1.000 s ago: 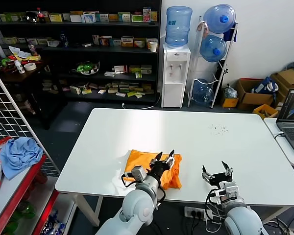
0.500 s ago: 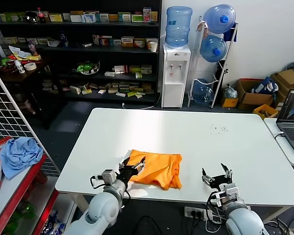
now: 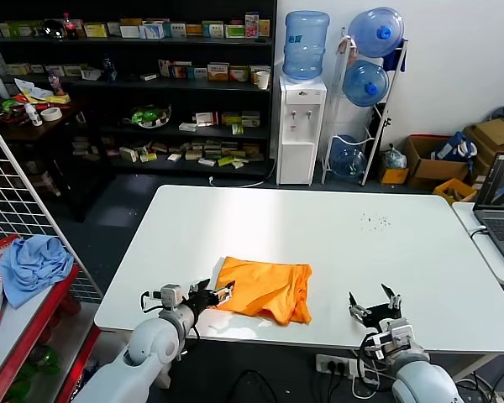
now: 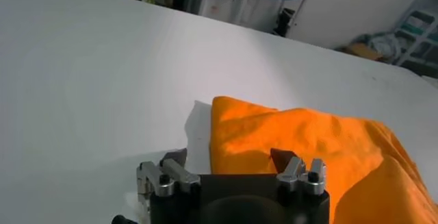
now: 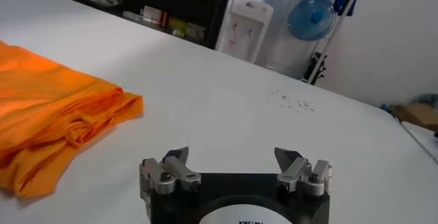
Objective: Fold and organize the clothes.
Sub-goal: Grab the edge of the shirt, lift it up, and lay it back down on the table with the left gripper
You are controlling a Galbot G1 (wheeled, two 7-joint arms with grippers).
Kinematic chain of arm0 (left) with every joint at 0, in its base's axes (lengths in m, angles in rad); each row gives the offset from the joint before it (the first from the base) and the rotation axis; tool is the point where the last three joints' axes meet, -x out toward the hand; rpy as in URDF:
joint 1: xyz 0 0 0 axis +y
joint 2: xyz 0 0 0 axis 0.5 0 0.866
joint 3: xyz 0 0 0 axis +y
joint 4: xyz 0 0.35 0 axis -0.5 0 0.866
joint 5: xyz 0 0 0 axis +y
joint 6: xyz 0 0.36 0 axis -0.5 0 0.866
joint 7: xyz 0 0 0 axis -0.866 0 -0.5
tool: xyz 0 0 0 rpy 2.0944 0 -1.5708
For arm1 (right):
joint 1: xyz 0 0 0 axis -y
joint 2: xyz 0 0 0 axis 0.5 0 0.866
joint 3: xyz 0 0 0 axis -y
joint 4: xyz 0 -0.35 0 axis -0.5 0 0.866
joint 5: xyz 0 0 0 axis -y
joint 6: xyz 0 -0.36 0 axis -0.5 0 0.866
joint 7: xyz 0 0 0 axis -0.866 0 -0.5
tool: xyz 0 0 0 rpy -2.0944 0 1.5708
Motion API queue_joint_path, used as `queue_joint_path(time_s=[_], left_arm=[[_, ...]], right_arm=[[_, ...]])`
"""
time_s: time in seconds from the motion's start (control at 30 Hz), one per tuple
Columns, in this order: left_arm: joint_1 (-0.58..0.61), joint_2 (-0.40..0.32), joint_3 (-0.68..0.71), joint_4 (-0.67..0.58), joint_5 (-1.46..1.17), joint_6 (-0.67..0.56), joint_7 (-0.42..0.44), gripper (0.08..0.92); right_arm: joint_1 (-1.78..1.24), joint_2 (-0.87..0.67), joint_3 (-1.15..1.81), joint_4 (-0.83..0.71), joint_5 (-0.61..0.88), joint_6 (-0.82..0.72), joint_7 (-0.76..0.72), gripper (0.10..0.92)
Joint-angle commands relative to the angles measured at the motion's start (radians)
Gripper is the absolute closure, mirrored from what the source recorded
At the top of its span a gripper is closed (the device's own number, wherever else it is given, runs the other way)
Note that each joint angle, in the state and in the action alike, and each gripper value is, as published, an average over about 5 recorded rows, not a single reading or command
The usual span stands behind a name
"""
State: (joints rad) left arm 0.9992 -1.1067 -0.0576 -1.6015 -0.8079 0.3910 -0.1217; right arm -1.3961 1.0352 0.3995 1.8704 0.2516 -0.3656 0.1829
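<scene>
Presently, the orange T-shirt (image 3: 267, 290) is found lying in a folded bundle on the white surface (image 3: 319, 227), toward its near edge and slightly left of centre. The folds are loose: a rumpled corner hangs at the near right, and layered edges are seen in the right wrist view (image 5: 61, 119).

The left pincer (image 3: 212, 295) is positioned low at the shirt's left edge, with its jaws spread and nothing held between them; in the left wrist view (image 4: 229, 157) the fingertips are seen flanking the near left corner of the cloth, just beside or barely touching it. The right pincer (image 3: 375, 304) is parked near the surface's near edge, well apart from the shirt to its right, jaws likewise spread and empty.

The step in hand is judged to be a tidying or a further fold from the left side. For this to be done well, all layers at the left edge should be gathered in one pinch, low against the surface, so that the upper layer alone is not dragged. The cloth should be lifted only slightly and carried across evenly, lest the bundle be loosened. The rumpled near right corner is judged likely to need smoothing.
</scene>
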Motion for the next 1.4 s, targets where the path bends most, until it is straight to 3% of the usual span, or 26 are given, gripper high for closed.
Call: queue_joint_path(time_s=[0.03,0.33,1.03,1.23,1.4], left_arm=[[-0.062,0.012,0.0,0.058,-0.044,0.059,0.065,0.177],[-0.065,-0.002,0.01,0.057,-0.047,0.082,0.073,0.207],[-0.037,-0.007,-0.027,-0.024,-0.092,0.069,0.045,0.801],[-0.002,0.039,-0.087,-0.053,-0.094,0.061,0.016,0.876],[0.004,0.152,-0.166,-0.035,-0.098,0.084,-0.008,0.876]], right_arm=[[-0.009,0.001,0.003,0.003,-0.001,0.001,-0.002,0.203],[0.003,0.001,0.0,0.002,0.002,-0.002,-0.002,0.203],[0.022,0.002,-0.014,-0.002,0.005,-0.01,0.0,0.203],[0.055,0.003,-0.033,-0.016,0.005,-0.011,0.0,0.203],[0.079,0.006,-0.047,-0.02,0.008,-0.013,0.001,0.203]])
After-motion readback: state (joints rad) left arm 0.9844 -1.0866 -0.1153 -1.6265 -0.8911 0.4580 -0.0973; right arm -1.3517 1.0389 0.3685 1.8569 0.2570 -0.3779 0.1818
